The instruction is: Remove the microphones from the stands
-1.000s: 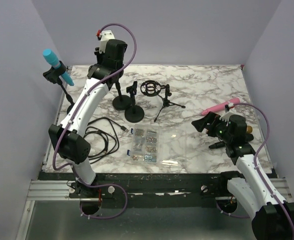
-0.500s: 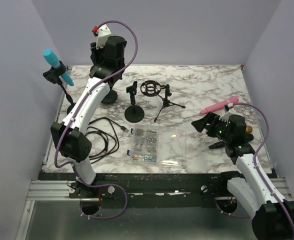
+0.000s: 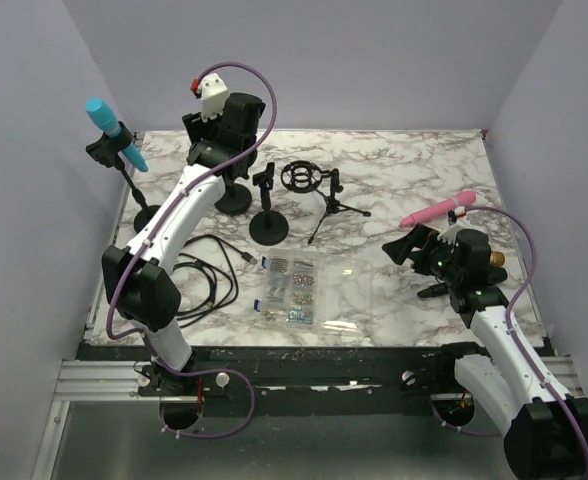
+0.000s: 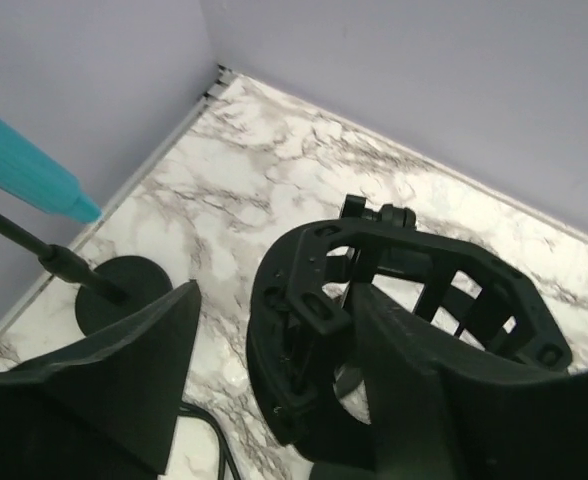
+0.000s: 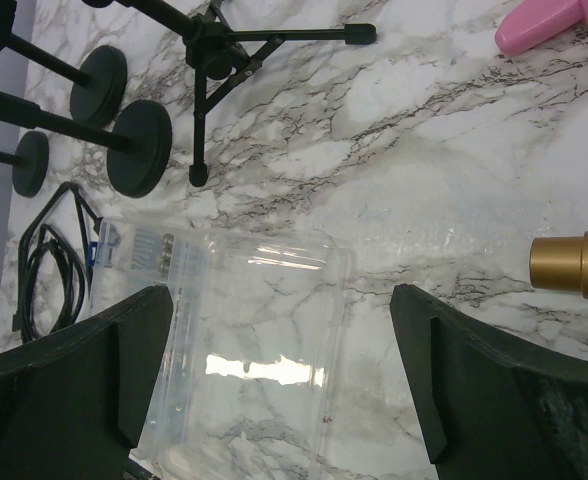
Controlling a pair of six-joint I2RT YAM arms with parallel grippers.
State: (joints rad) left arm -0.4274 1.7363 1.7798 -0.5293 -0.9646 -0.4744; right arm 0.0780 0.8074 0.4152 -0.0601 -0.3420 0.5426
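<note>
A teal microphone (image 3: 114, 132) sits tilted in the clip of a black stand (image 3: 146, 215) at the table's far left; the left wrist view shows the microphone (image 4: 29, 170) and the stand's round base (image 4: 124, 295). My left gripper (image 3: 219, 160) hangs high over another round-based stand (image 3: 234, 200), to the right of the microphone. Its jaws stand apart in the left wrist view (image 4: 274, 400), with a black ring-shaped mount (image 4: 304, 310) in the gap; I cannot tell whether they touch it. My right gripper (image 3: 404, 248) is open over a clear plastic box (image 5: 254, 330), holding nothing.
A pink microphone (image 3: 439, 211) and a gold piece (image 3: 496, 258) lie beside the right arm. A small clip stand (image 3: 267, 225) and a tripod with a ring mount (image 3: 301, 177) stand mid-table. A box of small parts (image 3: 292, 285) and a coiled black cable (image 3: 204, 275) lie nearer.
My left gripper has opened from shut and let go of the round-based stand, which slid left and then back right. The right arm has barely moved.
</note>
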